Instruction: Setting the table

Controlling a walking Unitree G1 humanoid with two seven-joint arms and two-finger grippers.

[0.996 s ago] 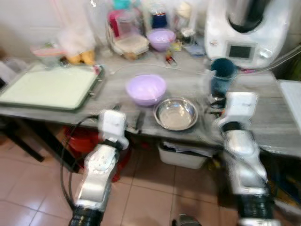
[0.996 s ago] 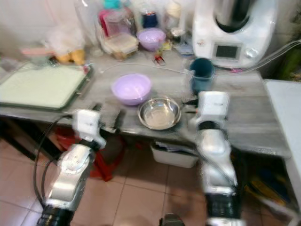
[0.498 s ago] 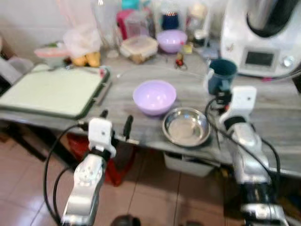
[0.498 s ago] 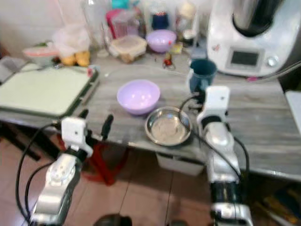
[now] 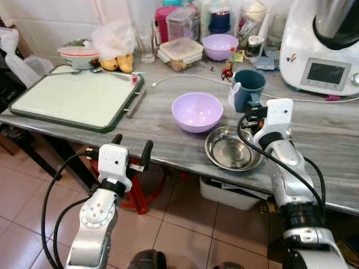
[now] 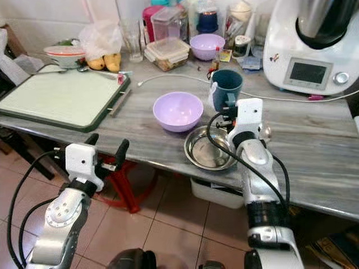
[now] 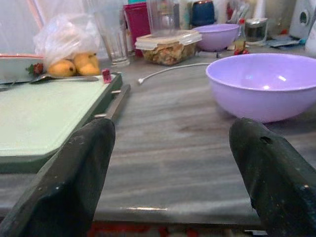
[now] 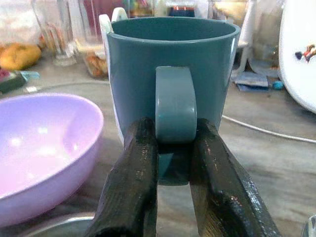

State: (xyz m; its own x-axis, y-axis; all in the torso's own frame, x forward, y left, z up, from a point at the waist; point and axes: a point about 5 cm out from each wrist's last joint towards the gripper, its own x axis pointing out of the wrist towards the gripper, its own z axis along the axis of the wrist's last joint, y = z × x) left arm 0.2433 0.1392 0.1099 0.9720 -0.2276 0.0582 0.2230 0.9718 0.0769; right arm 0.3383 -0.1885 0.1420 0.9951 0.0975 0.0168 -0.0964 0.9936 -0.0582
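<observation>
Right pincer (image 8: 174, 148) clenched on teal mug (image 5: 249, 88); two purple bowls (image 5: 197, 111), left pincer (image 7: 173, 163) released.

A grey wood-grain counter (image 5: 331, 140) is set against a white tiled wall (image 5: 56, 22). Below it, a floor (image 5: 185, 224) of pinkish-beige tiles is seen.

Grey table (image 5: 168, 120): tray (image 5: 73, 101), bowls (image 5: 197, 111), mug (image 5: 249, 89), perhaps mangoes (image 5: 116, 63).

Glossy teal mug (image 8: 170, 74), shiny metal bowl (image 5: 233, 149)
</observation>
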